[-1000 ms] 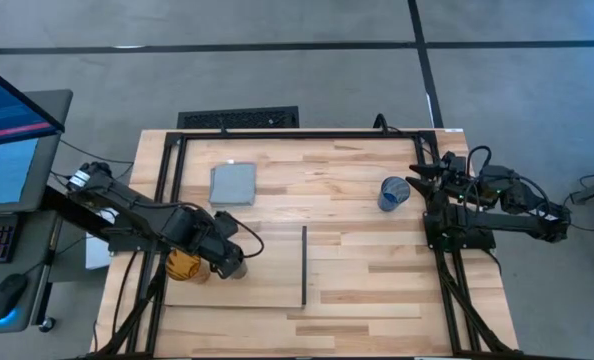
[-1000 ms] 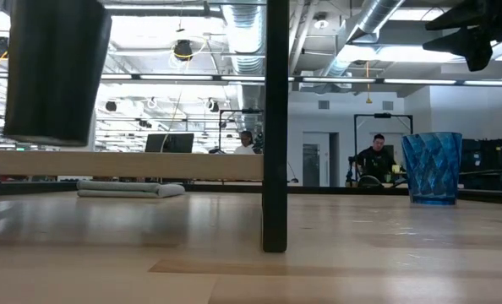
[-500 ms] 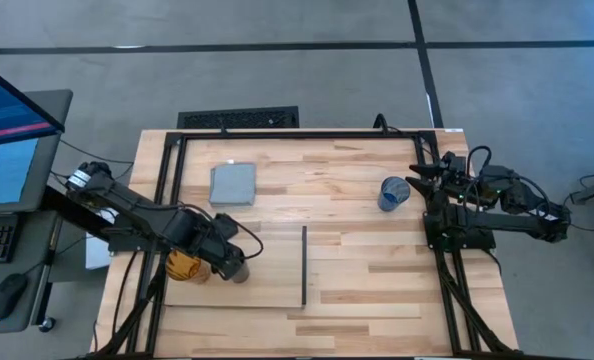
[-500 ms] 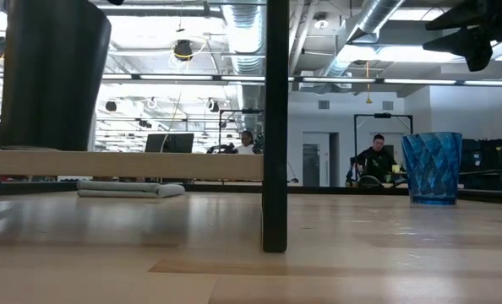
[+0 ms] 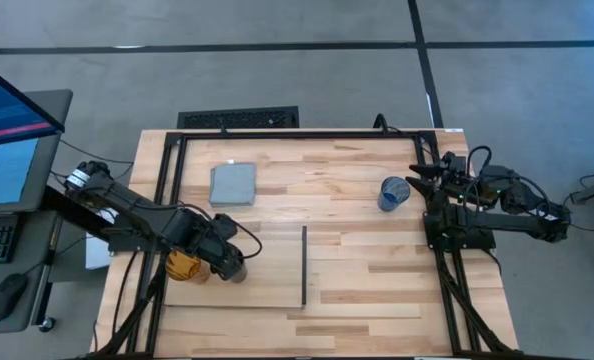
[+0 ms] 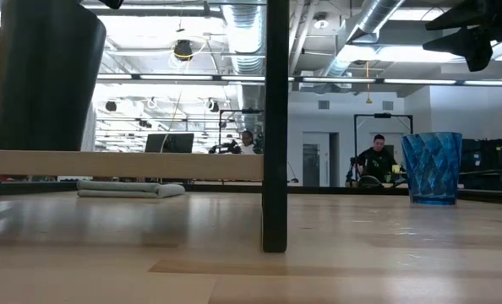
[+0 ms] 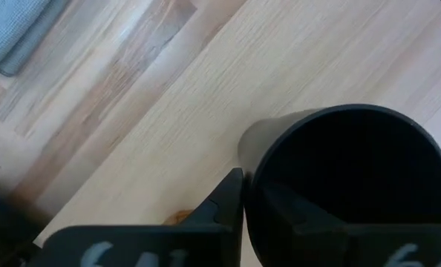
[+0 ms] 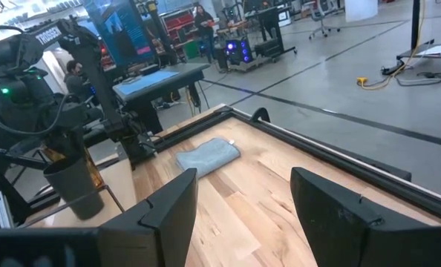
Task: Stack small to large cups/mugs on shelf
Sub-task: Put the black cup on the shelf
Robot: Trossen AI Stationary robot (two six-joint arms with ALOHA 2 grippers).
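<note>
My left gripper [image 5: 229, 264] is shut on the black cup [image 7: 354, 185] over the left part of the pale wooden shelf [image 5: 267, 285], which has a black strip [image 5: 304, 265] along its right edge. The amber cup [image 5: 184, 265] stands on the shelf right beside the black cup, on its left. The blue cup [image 5: 392, 193] stands on the table at the right, also in the low view [image 6: 431, 167]. My right gripper [image 8: 254, 215] is open and empty, just right of the blue cup and above the table. My left gripper holds the black cup by its rim [image 7: 244, 194], one finger [image 7: 224, 204] outside the wall; the other seems to be inside the dark hollow. The fingers come from above, slanting down. The cup [image 6: 44, 76] is a little tilted, its base at the shelf's top [image 6: 124, 165]; whether it rests there, I cannot tell.
A grey-blue square pad [image 5: 233, 184] lies at the far left of the table. A black frame [image 5: 307, 133] runs along the table's far edge and sides. Bare board lies between the black cup and the black strip.
My left gripper has gone down with the black cup. The cup was a little tilted and clear above the shelf; now it is still a little tilted, with its base down at the shelf's top.
</note>
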